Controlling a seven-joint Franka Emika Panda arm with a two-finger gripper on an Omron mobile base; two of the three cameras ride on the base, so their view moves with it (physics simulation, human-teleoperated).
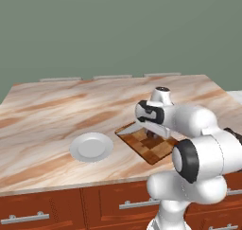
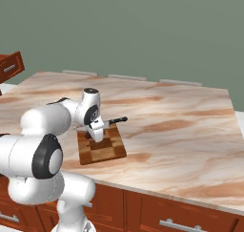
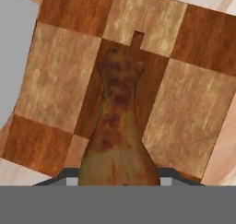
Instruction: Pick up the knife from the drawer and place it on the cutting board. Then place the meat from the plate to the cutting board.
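cutting board [image 3: 60, 75]: matt wood | meat [image 3: 117, 131]: mottled (slightly glossy)

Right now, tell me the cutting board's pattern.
The cutting board is checkered in light and dark brown squares, clearest in the hand view.

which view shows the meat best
The hand view: the meat appears large, brown and drumstick-shaped, right over the cutting board. In the left base view it's a small dark bit under the gripper; the right base view hides it behind the hand.

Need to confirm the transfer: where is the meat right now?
The meat is in the gripper, just above the checkered cutting board, right of the empty plate in the left base view.
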